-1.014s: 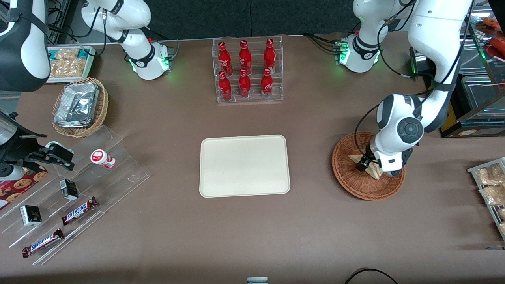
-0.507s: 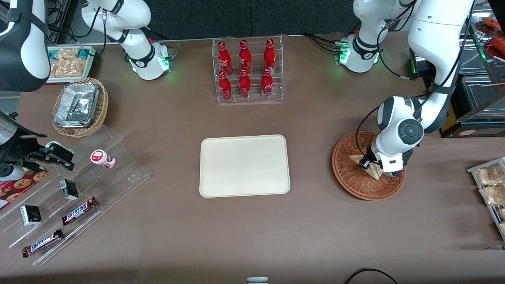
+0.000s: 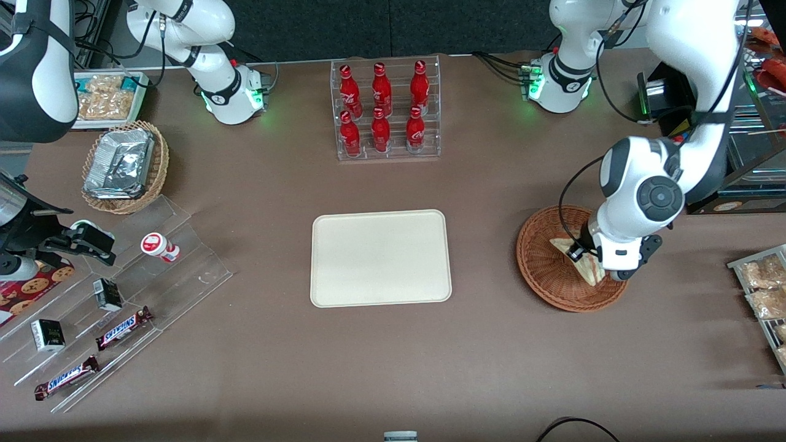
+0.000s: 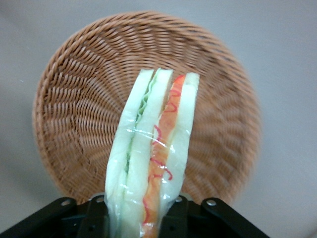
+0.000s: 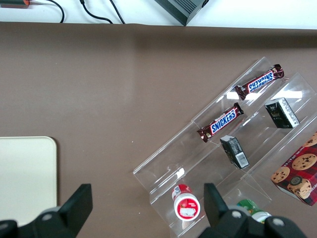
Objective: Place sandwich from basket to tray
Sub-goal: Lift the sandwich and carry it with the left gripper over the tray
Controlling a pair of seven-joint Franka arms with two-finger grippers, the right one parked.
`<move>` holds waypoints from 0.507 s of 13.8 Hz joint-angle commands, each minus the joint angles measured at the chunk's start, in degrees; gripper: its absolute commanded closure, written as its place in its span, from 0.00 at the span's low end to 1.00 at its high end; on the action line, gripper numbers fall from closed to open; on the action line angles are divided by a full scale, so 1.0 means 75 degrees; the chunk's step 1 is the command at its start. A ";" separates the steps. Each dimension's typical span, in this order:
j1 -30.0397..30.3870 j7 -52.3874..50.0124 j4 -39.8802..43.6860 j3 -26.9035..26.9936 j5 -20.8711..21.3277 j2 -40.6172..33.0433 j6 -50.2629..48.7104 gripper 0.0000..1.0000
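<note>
The sandwich [image 4: 153, 158] is a wrapped wedge of white bread with green and red-orange filling. My left gripper [image 4: 143, 218] is shut on it, its black fingers pressing both bread faces. It hangs lifted above the reddish-brown wicker basket [image 4: 74, 114], which holds nothing else. In the front view the gripper [image 3: 589, 261] holds the sandwich [image 3: 571, 250] over the basket [image 3: 546, 270], under the white wrist. The cream tray [image 3: 381, 258] lies bare at the table's middle, toward the parked arm from the basket.
A clear rack of red bottles [image 3: 385, 110] stands farther from the front camera than the tray. A metal tray of packaged snacks [image 3: 764, 294] lies at the working arm's end. A tan basket with foil [image 3: 123, 166] and a clear stand with candy bars [image 3: 116, 307] lie toward the parked arm's end.
The gripper has risen with the sandwich in it, lifting it off the basket floor, and the wrist has shifted slightly toward the working arm's end.
</note>
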 commanded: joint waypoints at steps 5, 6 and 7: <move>-0.0698 0.0255 0.2590 -0.1439 0.0021 0.0771 -0.1354 0.98; -0.1050 0.0313 0.2894 -0.1439 0.0056 0.1017 -0.1365 0.97; -0.1320 0.0325 0.3175 -0.1439 0.0068 0.1275 -0.1377 0.95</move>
